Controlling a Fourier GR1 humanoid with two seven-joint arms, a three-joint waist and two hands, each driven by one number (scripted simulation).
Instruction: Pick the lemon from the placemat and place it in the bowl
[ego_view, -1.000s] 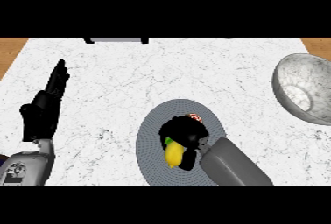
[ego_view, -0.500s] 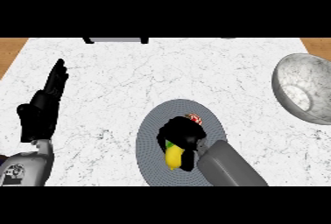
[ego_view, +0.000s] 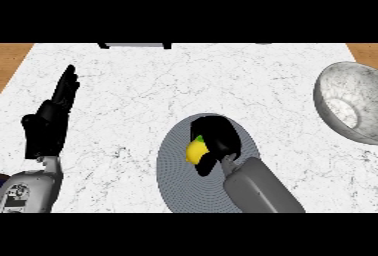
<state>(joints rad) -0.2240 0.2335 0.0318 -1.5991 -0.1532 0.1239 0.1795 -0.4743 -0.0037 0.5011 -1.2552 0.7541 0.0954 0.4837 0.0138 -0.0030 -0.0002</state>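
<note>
The lemon (ego_view: 195, 151) sits over the grey round placemat (ego_view: 181, 187), near its upper middle, with the right hand (ego_view: 218, 137) curled around it so that only its yellow left side (and a bit of green at the top) shows. Whether it rests on the placemat cannot be told. To the right of the placemat, well apart, the marbled bowl (ego_view: 353, 107) stands at the edge of the white counter (ego_view: 177, 82), nothing visible inside it. Left of the placemat, the left hand (ego_view: 50, 122) rests with fingers straight, holding nothing.
</note>
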